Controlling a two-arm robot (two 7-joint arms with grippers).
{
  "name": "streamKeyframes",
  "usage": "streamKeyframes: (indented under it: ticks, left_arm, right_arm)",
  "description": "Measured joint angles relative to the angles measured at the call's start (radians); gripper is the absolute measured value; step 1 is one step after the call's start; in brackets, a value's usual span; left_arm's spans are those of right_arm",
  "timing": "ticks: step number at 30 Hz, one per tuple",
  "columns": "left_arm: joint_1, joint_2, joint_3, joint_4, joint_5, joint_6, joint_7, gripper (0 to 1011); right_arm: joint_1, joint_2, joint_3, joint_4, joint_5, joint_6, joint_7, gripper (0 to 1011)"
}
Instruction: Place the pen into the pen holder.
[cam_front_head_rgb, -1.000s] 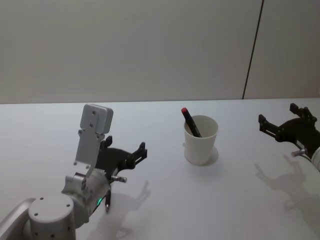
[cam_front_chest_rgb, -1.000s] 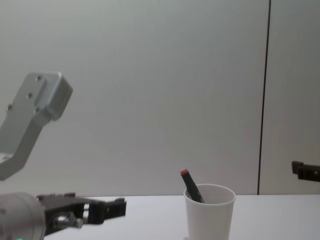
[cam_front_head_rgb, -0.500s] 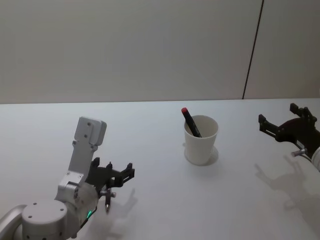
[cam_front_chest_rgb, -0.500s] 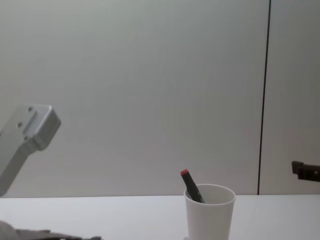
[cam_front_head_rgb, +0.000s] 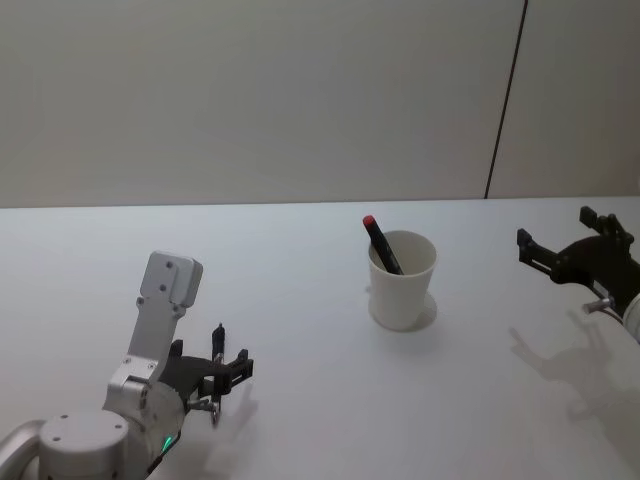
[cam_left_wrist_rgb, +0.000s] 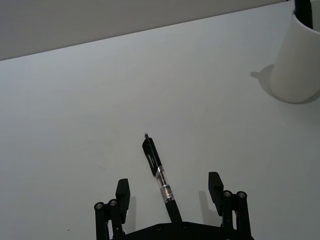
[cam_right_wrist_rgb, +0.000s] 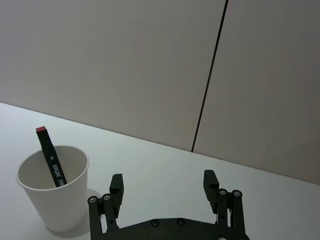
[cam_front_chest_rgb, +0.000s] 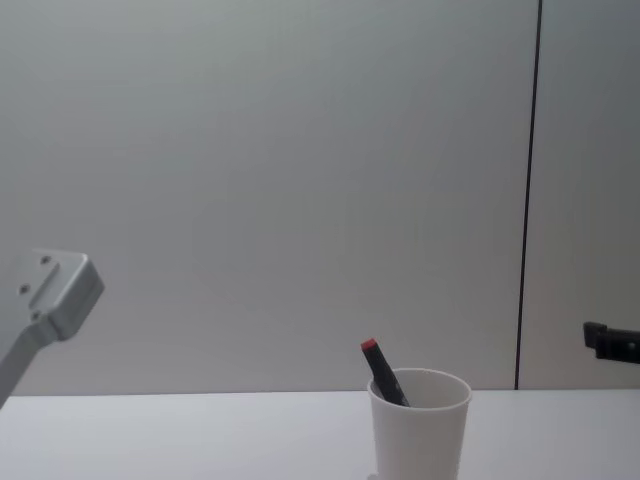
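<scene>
1. One pen (cam_left_wrist_rgb: 159, 174) lay flat on the white table (cam_front_head_rgb: 330, 420), near-left, well apart from the pen holder (cam_front_head_rgb: 402, 285).
2. Its long axis ran roughly near-to-far from the robot. The clip and clicker end pointed away from the robot, and the writing end was hidden under the gripper body in the left wrist view.
3. In the head view, the pen's far end (cam_front_head_rgb: 218, 336) and near tip both poked out by the fingers.
4. The left gripper (cam_left_wrist_rgb: 169, 181) sat low over the pen with jaws spread, one finger on each side and neither touching it. It grasped nothing. Seen from the head, it (cam_front_head_rgb: 218, 365) was at the near-left of the table.
5. One pen holder, a white paper cup, stood upright mid-table (cam_front_chest_rgb: 420, 425).
6. One black marker with a red cap (cam_front_head_rgb: 380, 243) stood in the cup, leaning on the rim with the red end up and tilted toward the robot's left (cam_right_wrist_rgb: 51, 160).
7. The right gripper (cam_right_wrist_rgb: 163, 182) hovered at the right, jaws spread and empty, well apart from the cup (cam_right_wrist_rgb: 52, 192).
8. Count: one pen, one marker, one cup, two grippers.
</scene>
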Motion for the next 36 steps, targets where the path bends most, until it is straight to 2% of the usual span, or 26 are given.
streamKeyframes:
  ticks: [13,36]
  left_arm:
    - [-0.003,-0.016,-0.003,0.037,0.003,0.018,-0.003,1000]
    - [-0.033,-0.054,-0.005,0.108,0.033,0.047,-0.05,1000]
  right_arm:
    - [0.0,0.0,0.0,0.0,0.0,0.0,0.0,1002]
    - [0.0,0.0,0.0,0.0,0.0,0.0,0.0,1002]
